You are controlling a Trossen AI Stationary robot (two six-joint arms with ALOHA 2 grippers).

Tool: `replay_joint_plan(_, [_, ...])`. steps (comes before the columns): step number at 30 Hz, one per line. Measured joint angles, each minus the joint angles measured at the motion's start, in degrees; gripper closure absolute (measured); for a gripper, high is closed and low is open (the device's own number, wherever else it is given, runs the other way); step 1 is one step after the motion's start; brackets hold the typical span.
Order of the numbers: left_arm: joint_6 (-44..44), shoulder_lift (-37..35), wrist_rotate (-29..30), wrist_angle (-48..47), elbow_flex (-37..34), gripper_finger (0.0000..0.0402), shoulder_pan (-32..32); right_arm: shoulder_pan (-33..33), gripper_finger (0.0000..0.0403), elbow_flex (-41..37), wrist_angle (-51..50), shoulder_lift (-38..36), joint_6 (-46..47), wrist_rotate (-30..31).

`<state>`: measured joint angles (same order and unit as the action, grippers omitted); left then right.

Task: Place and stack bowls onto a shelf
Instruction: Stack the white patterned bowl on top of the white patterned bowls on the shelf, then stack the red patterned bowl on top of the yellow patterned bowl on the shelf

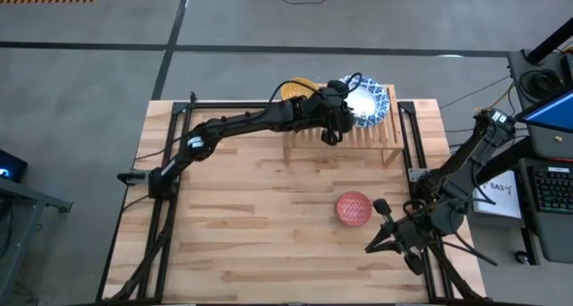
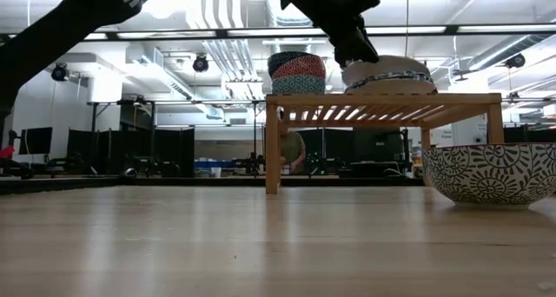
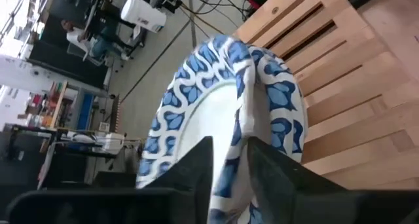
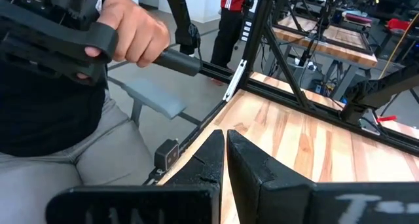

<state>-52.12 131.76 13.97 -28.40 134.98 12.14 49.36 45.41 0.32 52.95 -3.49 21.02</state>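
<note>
My left gripper (image 1: 338,118) reaches over the light wooden shelf (image 1: 345,147) and is opening at a large blue-and-white bowl (image 1: 369,100) at the shelf's right half. In the low view this bowl (image 2: 382,67) lies on another large patterned bowl (image 2: 391,85) on the slats. A stack of smaller bowls (image 2: 297,71) stands on the shelf's left half; its top shows yellow from above (image 1: 294,89). A small bowl, red inside (image 1: 354,208), rests on its base on the table. My right gripper (image 1: 372,246) waits shut near the table's near right corner. My left gripper is at the large bowl's rim (image 3: 241,112), on the side nearest the table's middle. One finger (image 3: 196,168) is inside on the white, the other (image 3: 272,171) is outside by the plain whitish wall. The fingers slant down from above and the left. The bowl is tilted over the slats (image 3: 340,67).
The red bowl shows near and large in the low view, with a dark-patterned outer wall (image 2: 491,171). Black frame rails run along the table's left and right edges (image 1: 414,145). In the right wrist view a person's hand (image 4: 134,31) grips a handle beyond the table edge.
</note>
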Motion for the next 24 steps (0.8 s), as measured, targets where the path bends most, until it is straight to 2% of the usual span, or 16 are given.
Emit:
replay_joint_plan(7, [1.4,-0.4,2.6,-0.4,0.0,0.0279,-0.8,0.0,0.0394,0.0,0.0,0.0,0.8,0.3])
replay_joint_plan(10, [2.2,-1.3,6.2,-1.2,0.0,0.0273,-1.6,0.0,0.0394,0.0,0.0,0.0,1.9,3.9])
replay_joint_plan(14, [5.3,-2.9,5.8,-4.2,0.0,0.0272,-2.1,0.0,0.0394,0.0,-0.1,0.0,2.3,6.1])
replay_joint_plan(17, [9.3,-5.1,2.6,-7.9,0.0,0.0273,-2.3,0.0,0.0394,-0.2,-0.1,0.0,2.4,6.1])
replay_joint_plan(20, [14.8,-8.4,-5.2,-11.9,0.0,0.028,-2.2,0.0,0.0394,-0.2,0.0,0.0,2.1,6.5])
replay_joint_plan(24, [20.7,-13.0,-14.5,-17.6,-0.2,0.0303,-2.3,0.0,0.0394,-0.5,0.0,0.0,2.0,11.4])
